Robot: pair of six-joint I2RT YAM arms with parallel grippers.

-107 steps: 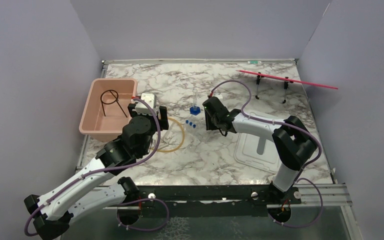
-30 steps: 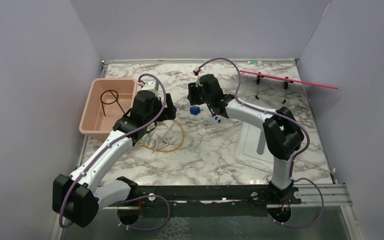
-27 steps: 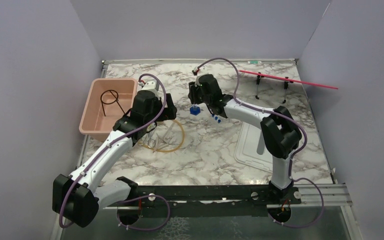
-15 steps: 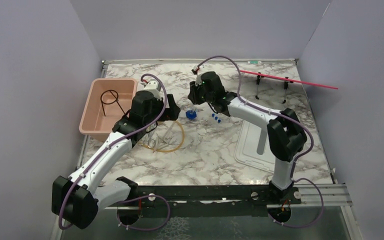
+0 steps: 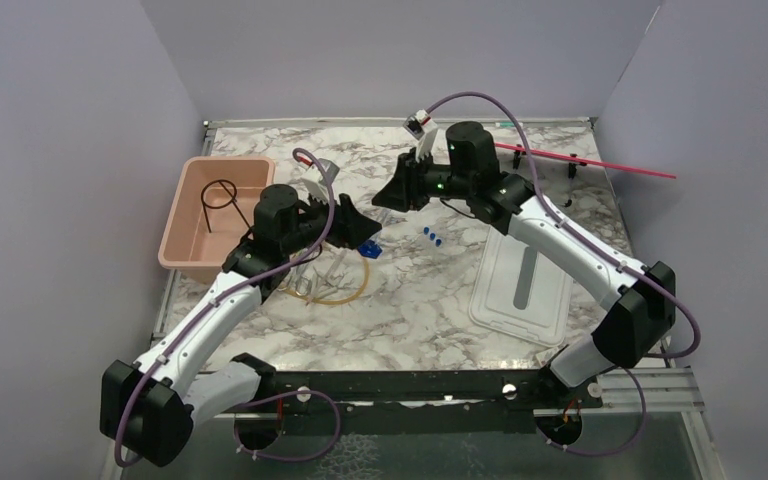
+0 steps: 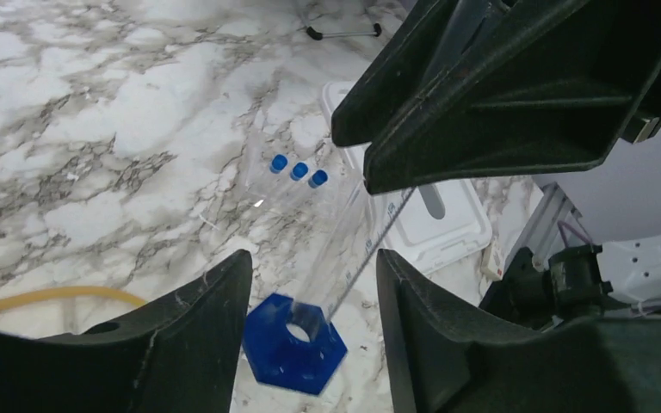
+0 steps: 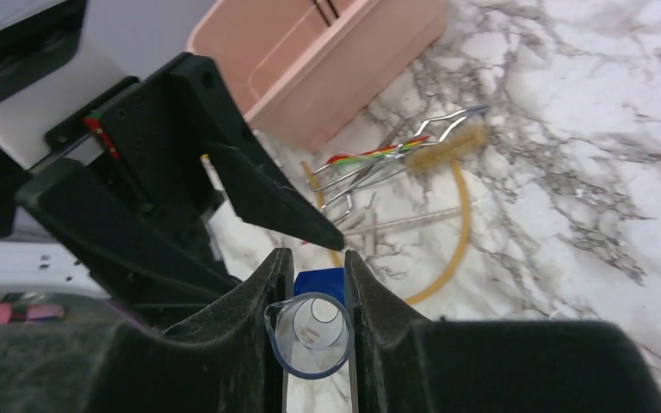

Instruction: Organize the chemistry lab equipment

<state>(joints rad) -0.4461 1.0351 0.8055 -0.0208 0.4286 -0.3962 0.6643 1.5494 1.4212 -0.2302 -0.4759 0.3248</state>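
My right gripper is shut on the open top of the clear vial. It holds the vial tilted off the table. The vial's blue base points at my left gripper. In the left wrist view the blue base hangs between the open fingers of the left gripper, close to the left one, and the clear tube runs up into the right gripper's fingers. Three blue-capped tubes lie on the marble. The amber tubing loop and metal tongs lie beneath the left arm. The black wire ring sits in the tub.
The pink tub stands at the left edge of the table. A white lid with a grey slot lies front right. A red rod on small black stands runs along the back right, near the wall.
The right gripper has lifted the vial off the table and tipped it toward the left arm. The left gripper has turned and moved in around the blue base and its jaws have narrowed.
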